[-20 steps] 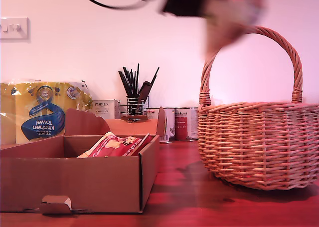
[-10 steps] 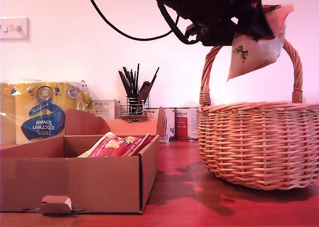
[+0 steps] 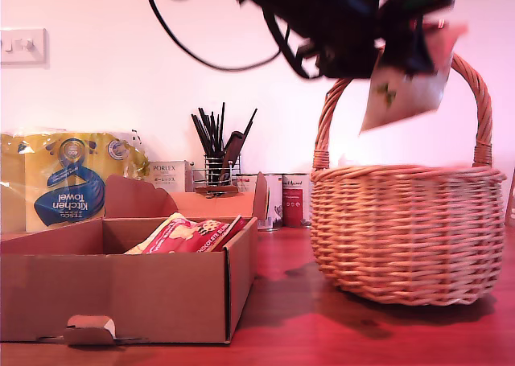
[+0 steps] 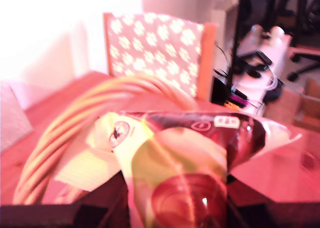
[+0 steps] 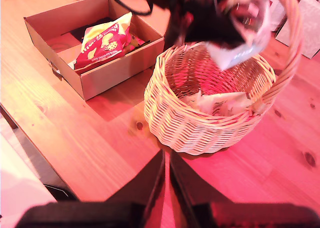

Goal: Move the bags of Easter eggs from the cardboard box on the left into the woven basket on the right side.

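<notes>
Exterior view: wide shallow cardboard box on the red-brown wooden surface at the view's left, tab cut-out in its front wall; red sweet packet with white lettering propped inside, leaning toward the box's far side; round wicker basket well apart at the view's right, tall arched handle up; above it my first gripper on a dark arm, blurred, jaws clamped on the top edge of a pale bag of Easter eggs hanging level with the handle, over the basket's mouth; behind the box a yellow-and-blue kitchen towel pack, a black wire utensil holder — a white Porlex carton just beside it.

First wrist view: bag filling the space between the jaws, held there; basket handle arching just beyond it, blurred.

Second wrist view: my second gripper high above the surface, apart from everything, jaws narrow, tips nearly meeting, nothing between them; below, basket with one pale packet lying on its bottom; box beside it holding the red packet over something dark.
</notes>
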Available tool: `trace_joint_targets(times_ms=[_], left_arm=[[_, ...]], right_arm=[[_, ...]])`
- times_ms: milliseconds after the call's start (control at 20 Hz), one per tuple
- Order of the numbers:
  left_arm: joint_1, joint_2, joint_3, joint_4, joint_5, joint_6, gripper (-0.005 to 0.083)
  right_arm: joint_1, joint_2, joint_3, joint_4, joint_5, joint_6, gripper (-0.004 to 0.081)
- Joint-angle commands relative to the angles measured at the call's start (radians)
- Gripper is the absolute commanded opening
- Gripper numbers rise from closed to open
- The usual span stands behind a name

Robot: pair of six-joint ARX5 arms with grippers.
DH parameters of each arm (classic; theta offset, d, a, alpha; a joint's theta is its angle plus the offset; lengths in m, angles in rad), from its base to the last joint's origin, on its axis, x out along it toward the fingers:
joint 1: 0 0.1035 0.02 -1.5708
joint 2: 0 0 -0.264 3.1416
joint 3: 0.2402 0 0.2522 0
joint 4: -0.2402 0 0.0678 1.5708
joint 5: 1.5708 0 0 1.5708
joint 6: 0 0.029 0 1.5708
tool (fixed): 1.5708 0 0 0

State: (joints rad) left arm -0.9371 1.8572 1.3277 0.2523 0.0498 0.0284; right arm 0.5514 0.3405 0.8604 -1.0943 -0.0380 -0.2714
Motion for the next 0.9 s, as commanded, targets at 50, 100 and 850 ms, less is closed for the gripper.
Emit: trace_joint_targets(times_ms=[50, 100, 850], left_arm=[[-0.001, 0.046, 0.002, 0.019, -0.010, 0.005, 0.0255], [-0.002, 0.055, 0.002, 0.027, -0.021, 0.005, 0.0255], [-0.019, 0.101, 0.002, 0.151, -0.111, 0.010, 0.0562]], right_arm=[[-0.004, -0.006, 0.006, 0.004, -0.002, -0.017, -0.0013], [-0.003, -0.006, 0.006, 0.003, -0.003, -0.017, -0.0013], [-0.003, -0.006, 0.006, 0.005, -0.004, -0.043, -0.0013]])
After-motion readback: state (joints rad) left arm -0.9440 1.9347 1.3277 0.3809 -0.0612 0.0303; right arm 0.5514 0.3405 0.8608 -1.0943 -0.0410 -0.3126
